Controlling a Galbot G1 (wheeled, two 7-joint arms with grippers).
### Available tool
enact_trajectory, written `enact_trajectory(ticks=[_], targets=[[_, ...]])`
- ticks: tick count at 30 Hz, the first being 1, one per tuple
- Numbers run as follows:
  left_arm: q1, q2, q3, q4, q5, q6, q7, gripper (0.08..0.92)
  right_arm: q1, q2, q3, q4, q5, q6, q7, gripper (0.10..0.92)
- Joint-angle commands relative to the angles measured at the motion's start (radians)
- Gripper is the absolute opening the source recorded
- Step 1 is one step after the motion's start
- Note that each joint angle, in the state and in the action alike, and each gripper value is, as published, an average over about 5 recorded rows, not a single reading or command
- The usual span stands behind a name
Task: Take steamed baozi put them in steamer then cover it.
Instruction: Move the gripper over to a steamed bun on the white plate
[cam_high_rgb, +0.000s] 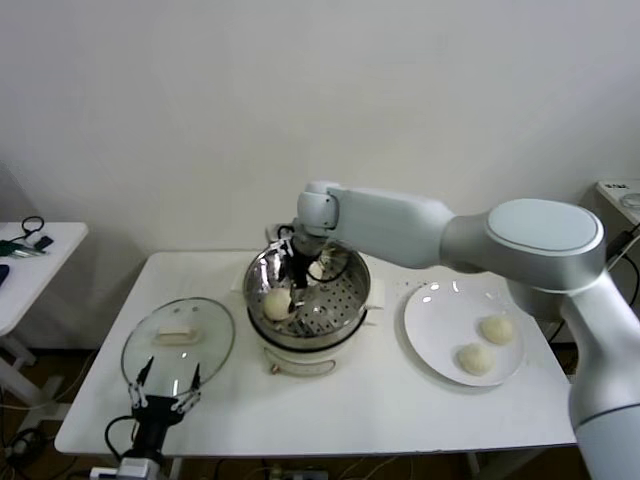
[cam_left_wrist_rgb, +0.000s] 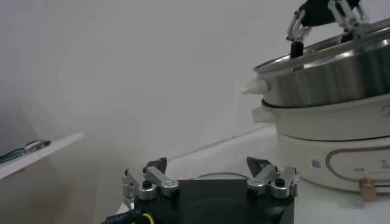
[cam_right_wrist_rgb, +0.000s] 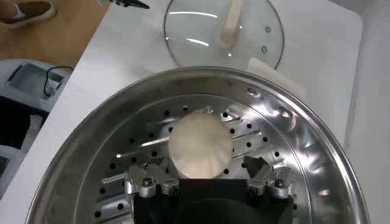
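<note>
The steamer (cam_high_rgb: 345, 290) stands mid-table on its white pot base (cam_high_rgb: 300, 350). One baozi (cam_high_rgb: 277, 303) rests on the perforated bottom (cam_right_wrist_rgb: 128, 158). My right gripper (cam_high_rgb: 297, 282) hangs inside the basket just above that baozi (cam_right_wrist_rgb: 200, 145); it is open (cam_right_wrist_rgb: 207, 164), with a finger on each side and clear of the dough. Two more baozi (cam_high_rgb: 497, 329) (cam_high_rgb: 476, 359) lie on a white plate (cam_high_rgb: 435, 315). The glass cover (cam_high_rgb: 178, 340) lies flat on the table to the left, handle (cam_right_wrist_rgb: 230, 24) up. My left gripper (cam_high_rgb: 165, 395) waits open at its near edge.
From the left wrist view (cam_left_wrist_rgb: 206, 164) the steamer wall (cam_left_wrist_rgb: 329, 79) and pot base (cam_left_wrist_rgb: 341, 152) rise close by, with the right gripper (cam_left_wrist_rgb: 323, 18) above the rim. A small side table (cam_high_rgb: 30, 260) with tools stands far left. The table's front edge runs close to the left gripper.
</note>
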Motion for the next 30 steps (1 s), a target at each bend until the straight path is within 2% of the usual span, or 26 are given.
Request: enact_trajectory(ticks=[1, 9, 18, 24, 30], targets=[[0.000, -0.001, 0.004, -0.004, 0.004, 0.002, -0.001, 0.823, 0.126, -0.240, -0.009, 0.196, 0.016, 0.017, -0.041, 0.823], [-0.002, -0.001, 0.004, -0.007, 0.008, 0.008, -0.001, 0.823, 0.221, -0.557, -0.036, 0.362, -0.034, 0.060, -0.098, 0.823], [0.006, -0.006, 0.001, -0.021, 0.012, 0.013, -0.003, 0.823, 0.016, -0.820, 0.052, 0.454, -0.263, 0.081, -0.131, 0.823], [0.020, -0.020, 0.002, -0.043, 0.021, 0.018, -0.004, 0.823, -0.205, -0.902, 0.201, 0.412, -0.426, 0.102, -0.151, 0.823], [0.035, -0.029, 0.002, -0.052, 0.032, 0.016, -0.006, 0.823, -0.362, -0.919, 0.322, 0.346, -0.539, 0.139, -0.159, 0.823]])
